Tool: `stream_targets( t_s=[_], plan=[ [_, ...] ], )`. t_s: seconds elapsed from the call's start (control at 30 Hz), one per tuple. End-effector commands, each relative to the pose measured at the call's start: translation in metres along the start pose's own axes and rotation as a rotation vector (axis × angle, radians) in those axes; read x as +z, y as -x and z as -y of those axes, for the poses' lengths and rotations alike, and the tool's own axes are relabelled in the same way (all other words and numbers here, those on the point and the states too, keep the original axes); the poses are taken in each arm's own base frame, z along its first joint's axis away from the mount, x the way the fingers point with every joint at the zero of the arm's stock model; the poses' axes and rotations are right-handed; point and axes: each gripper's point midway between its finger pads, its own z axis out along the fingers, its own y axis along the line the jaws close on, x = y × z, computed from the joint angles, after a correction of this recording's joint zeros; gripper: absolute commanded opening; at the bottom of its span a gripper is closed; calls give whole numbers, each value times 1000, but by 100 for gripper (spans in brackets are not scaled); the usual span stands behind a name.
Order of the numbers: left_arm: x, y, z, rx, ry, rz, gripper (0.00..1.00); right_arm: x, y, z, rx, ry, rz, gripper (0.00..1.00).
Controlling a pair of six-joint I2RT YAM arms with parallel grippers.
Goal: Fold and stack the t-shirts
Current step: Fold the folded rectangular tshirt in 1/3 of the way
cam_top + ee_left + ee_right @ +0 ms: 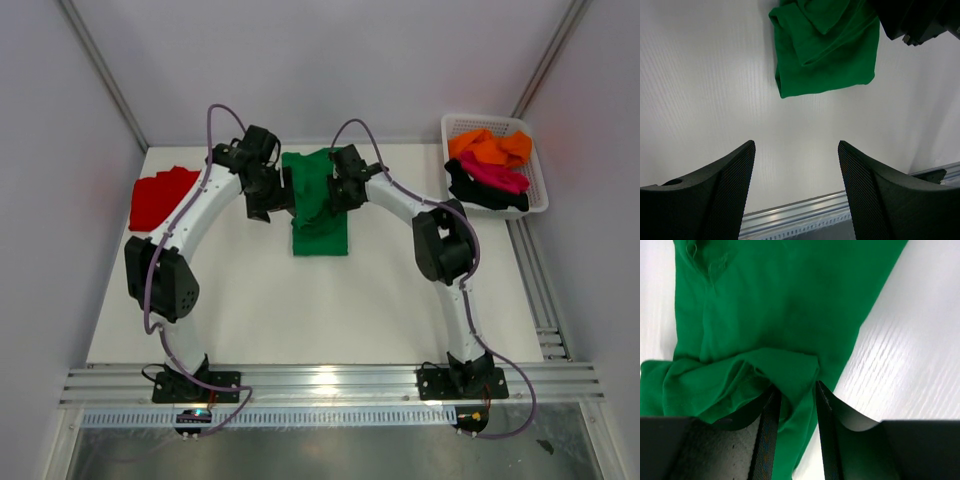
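Note:
A bright green t-shirt (320, 215) lies bunched and partly folded at the table's middle. My right gripper (796, 387) is partly open at a raised fold of this green t-shirt (780, 315), with cloth not pinched between the fingers. In the top view the right gripper (335, 193) sits at the shirt's right edge. My left gripper (796, 145) is open with nothing in it, over bare table just left of the green t-shirt (825, 50); from above, the left gripper (272, 203) shows beside the shirt. A red t-shirt (158, 197) lies at the far left.
A white mesh basket (538, 180) at the back right holds an orange t-shirt (490, 147), a magenta one (497, 176) and a black one (482, 194). Grey walls close in both sides. A metal rail (330, 383) runs along the near edge.

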Motion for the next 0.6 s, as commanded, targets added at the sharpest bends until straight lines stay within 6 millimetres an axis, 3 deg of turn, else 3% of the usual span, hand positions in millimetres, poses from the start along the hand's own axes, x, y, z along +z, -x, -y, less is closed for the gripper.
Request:
stream_targets(
  t_s=[0.0, 0.03, 0.07, 0.2, 0.33, 0.57],
  plan=[
    [-17, 4, 6, -8, -44, 45, 70, 4, 19, 6, -16, -39, 29, 38],
    [-18, 4, 6, -8, -47, 50, 70, 2, 31, 5, -13, -37, 53, 38],
    [-19, 2, 6, -10, -48, 46, 70, 8, 29, 6, -13, -43, 41, 38],
    [-13, -7, 2, -16, -49, 24, 70, 7, 51, 9, -9, -54, 85, 38],
    [-7, -14, 4, -29, -70, 3, 70, -2, 75, 18, 12, -69, 142, 38],
    [4, -19, 8, -53, -103, -21, 69, -8, 79, 34, 23, -96, 150, 38]
  ],
)
